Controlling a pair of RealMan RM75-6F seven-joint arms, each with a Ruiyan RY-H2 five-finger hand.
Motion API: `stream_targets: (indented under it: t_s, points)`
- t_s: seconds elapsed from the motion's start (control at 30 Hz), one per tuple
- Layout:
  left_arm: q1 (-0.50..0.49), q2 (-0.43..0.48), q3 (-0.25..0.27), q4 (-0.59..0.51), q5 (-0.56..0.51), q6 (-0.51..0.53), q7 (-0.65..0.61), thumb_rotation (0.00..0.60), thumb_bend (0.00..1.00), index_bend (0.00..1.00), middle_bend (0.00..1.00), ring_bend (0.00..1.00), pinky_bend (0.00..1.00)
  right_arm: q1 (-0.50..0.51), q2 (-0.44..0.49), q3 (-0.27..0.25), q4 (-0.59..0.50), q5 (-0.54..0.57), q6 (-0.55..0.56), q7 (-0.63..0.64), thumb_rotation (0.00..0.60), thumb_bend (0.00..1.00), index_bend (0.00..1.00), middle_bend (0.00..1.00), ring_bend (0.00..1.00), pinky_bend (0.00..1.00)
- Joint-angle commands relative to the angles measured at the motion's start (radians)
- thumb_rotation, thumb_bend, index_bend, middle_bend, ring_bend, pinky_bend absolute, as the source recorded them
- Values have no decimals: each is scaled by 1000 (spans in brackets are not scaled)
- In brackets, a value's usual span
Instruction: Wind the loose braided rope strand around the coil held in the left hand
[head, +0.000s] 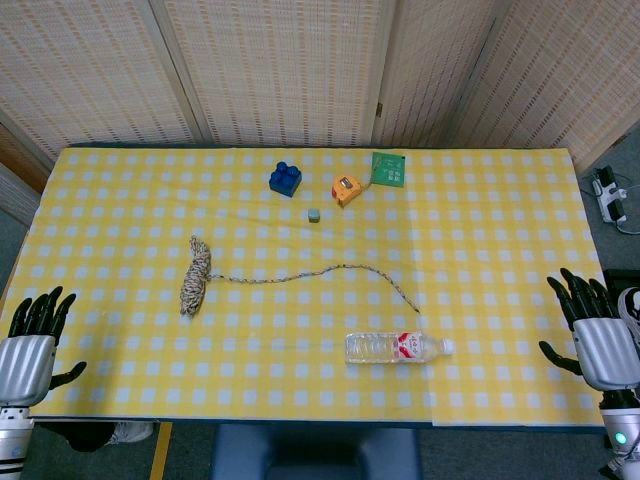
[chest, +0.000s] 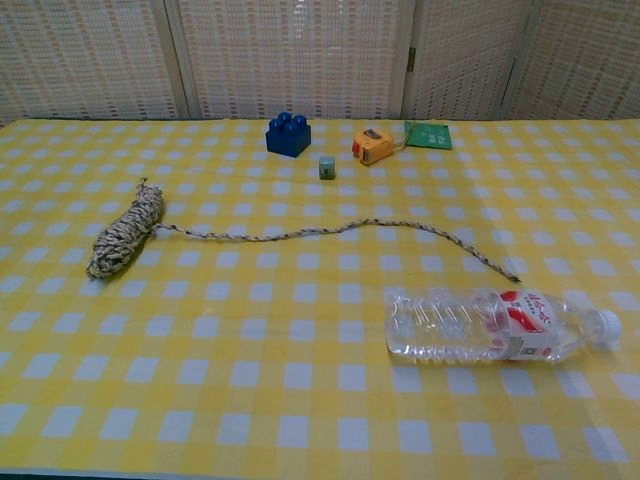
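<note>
Nearest, the left hand (head: 30, 345) and right hand (head: 598, 335) hover above the table's (head: 500, 250) near corners, fingers spread, holding nothing. A clear plastic water bottle (chest: 498, 324) lies on its side, cap pointing right; its red and white label is too small to read. The speckled braided rope coil (chest: 124, 233) lies left of centre, long axis running near to far. Its loose strand (chest: 340, 231) trails rightward. Farthest sit a small green cube (chest: 326, 166), a blue toy brick (chest: 288, 134), an orange tape measure (chest: 372, 145) and a green card (chest: 428, 135).

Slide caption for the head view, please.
Both hands, left and right, wait open at the table edges; rope coil lies untouched.
</note>
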Motion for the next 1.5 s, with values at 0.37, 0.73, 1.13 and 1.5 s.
stream_targets:
  t_s: [0.37, 0.73, 1.13, 1.5]
  points:
    - [-14, -13, -5, 8, 13, 2, -17, 600, 142, 57, 0, 0, 0, 0, -4, 0, 0, 5, 1, 5, 600, 256, 0, 0, 55, 0]
    - [-126, 23, -45, -55, 68, -89, -51, 600, 147, 68, 12, 25, 0, -8, 2, 3, 6, -3, 27, 24, 600, 256, 0, 0, 56, 0]
    - [-357, -44, -134, -90, -27, -358, 10, 600, 149, 69, 26, 39, 0, -13, 5, 0, 5, -14, 41, 28, 600, 257, 0, 0, 56, 0]
    - [-511, -262, -188, 79, -258, -486, 152, 600, 150, 76, 34, 48, 0, -21, 1, -3, 12, -23, 58, 42, 600, 256, 0, 0, 54, 0]
